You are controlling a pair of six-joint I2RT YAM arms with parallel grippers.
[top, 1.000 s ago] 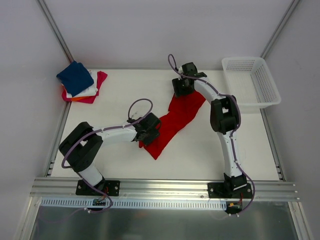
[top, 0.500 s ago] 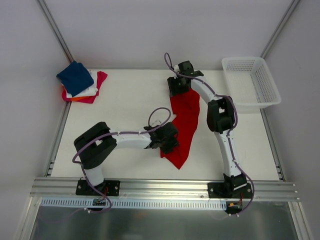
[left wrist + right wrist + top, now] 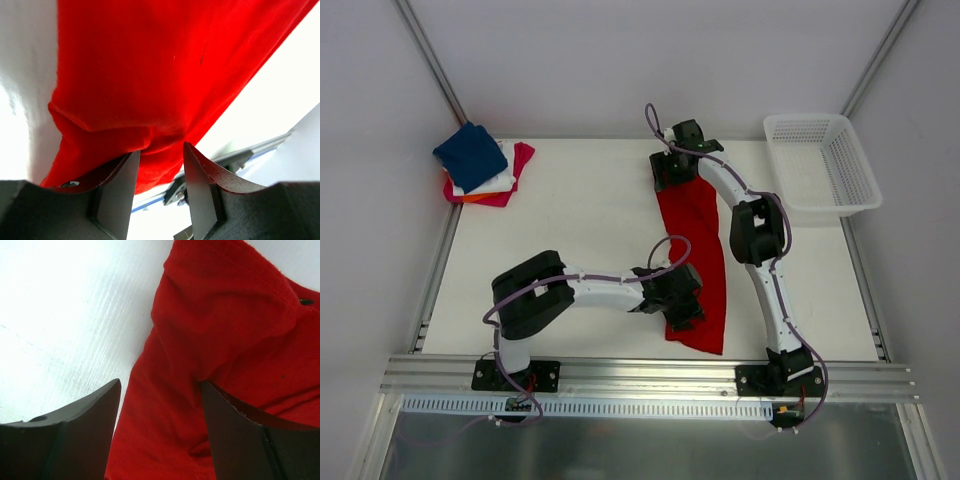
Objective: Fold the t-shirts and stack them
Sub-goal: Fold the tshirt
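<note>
Your red t-shirt [image 3: 695,250] lies drawn out into a long narrow band on the surface [image 3: 570,220]. It runs from 12 o'clock down to 6 o'clock, a little right of centre. It is stretched between the two arms so that the cloth lies straight and without bunching, ready for a fold.

Your left hand [image 3: 160,150] is at the 6 o'clock end of the band, close to the near rail. It is part open on the shirt: in the wrist view the red cloth lies unpinched beneath and between the two fingers and the fabric fans away from them. Those fingers only press on the near end.

Your right hand [image 3: 161,385] is at the 12 o'clock end. Its fingers stand wide apart and straddle a ridge of the cloth, which looks slack rather than squeezed, so I read this hand as released. The far end seems to rest on the surface by its own weight.

The finished pile of folded shirts [image 3: 480,165] sits in the 10 o'clock corner, navy blue on top of white, orange and magenta, well apart from the red one. The white mesh basket [image 3: 860,205] is at 2 o'clock.

My judgement is that you are laying the shirt out, with the folding itself not yet begun. Watch the near hem, which lies close to the surface's edge.
</note>
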